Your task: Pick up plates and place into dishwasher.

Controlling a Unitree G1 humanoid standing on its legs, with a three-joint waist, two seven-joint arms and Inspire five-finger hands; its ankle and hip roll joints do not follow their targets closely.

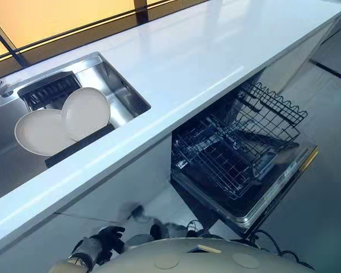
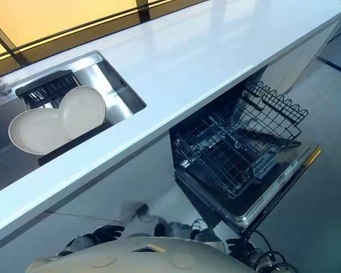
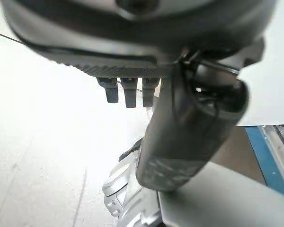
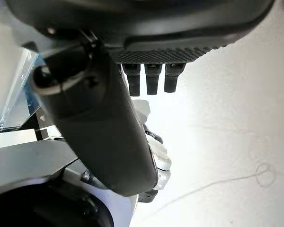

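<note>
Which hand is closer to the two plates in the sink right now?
Left. The left hand hangs open below the counter, roughly under the plates in the sink. The right hand hangs further right, by the open dishwasher door.

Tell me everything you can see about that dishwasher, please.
The dishwasher sits under the white countertop, to the right of the sink. Its door is folded down flat, and the inner face looks like shiny steel. A dark wire lower rack is pulled out over the door, and an upper rack juts out above it. Both racks look empty of dishes.
</note>
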